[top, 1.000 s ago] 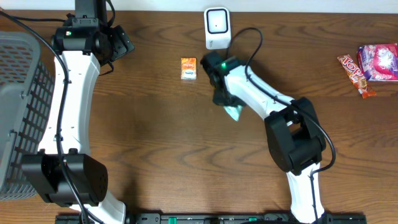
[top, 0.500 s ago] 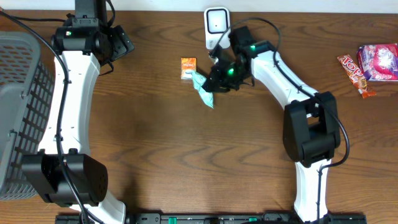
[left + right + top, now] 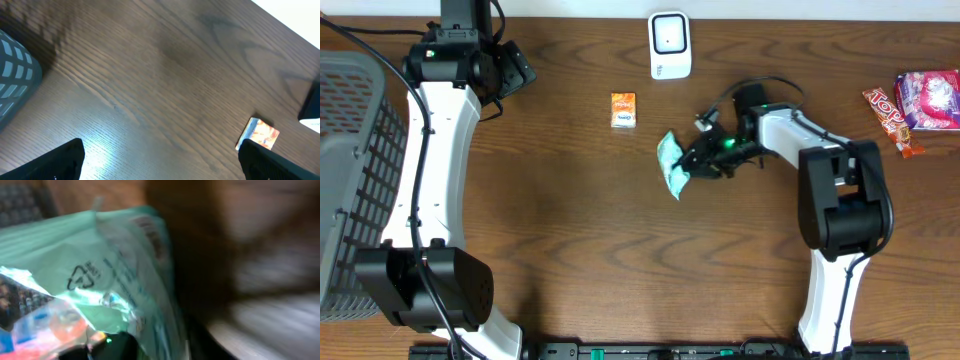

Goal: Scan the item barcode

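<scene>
A green plastic packet [image 3: 671,165] is at the tip of my right gripper [image 3: 695,160], mid-table, below the white barcode scanner [image 3: 670,45]. In the right wrist view the packet [image 3: 100,275] fills the left half, blurred, with a recycling mark showing; a dark finger [image 3: 117,347] lies under it. How the jaws stand on it is not clear. My left gripper [image 3: 517,70] hangs open at the far left above bare wood, its fingers [image 3: 55,162] wide apart in the left wrist view. A small orange packet [image 3: 623,110] lies left of the scanner.
A grey mesh basket [image 3: 350,150] stands along the left edge, and its corner [image 3: 15,70] shows in the left wrist view. Red and pink snack packs [image 3: 918,103] lie at the far right. The orange packet [image 3: 260,134] sits well to the right of my left gripper.
My right arm swung the green packet left and slightly up beside the orange packet, then back down and to the right. The left arm has not moved.
</scene>
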